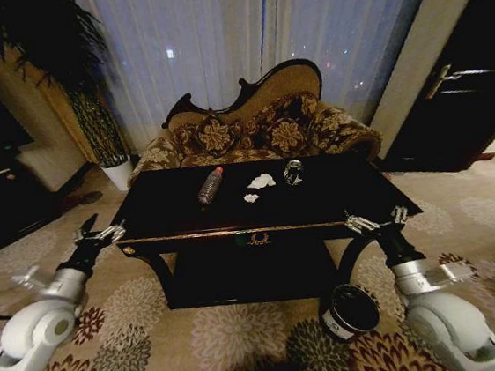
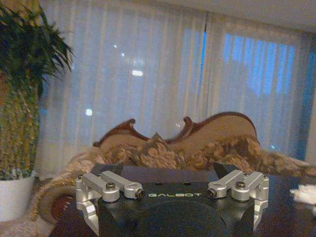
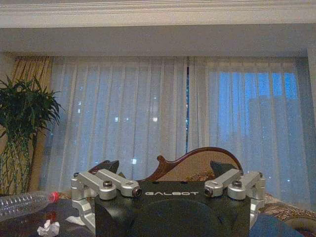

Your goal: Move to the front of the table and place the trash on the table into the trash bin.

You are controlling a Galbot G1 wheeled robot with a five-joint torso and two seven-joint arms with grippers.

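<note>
Trash (image 1: 261,181) on table (image 1: 171,218), both grippers' fingers spread (holding nothing), flanking it.

You are looking into a furnished living room: an ornate carved sofa (image 1: 259,122), sheer window curtains (image 1: 241,35), patterned floral carpet (image 1: 148,338) and a potted plant (image 1: 88,96) in the corner.

You see a shiny black table (image 1: 179,212) with gold trim, white paper wads (image 1: 260,181), a clear bottle (image 1: 210,187) with a red cap, a dark bin (image 1: 350,310) with a white label, brown flowery carpet (image 1: 148,338), black-and-silver grippers.
</note>
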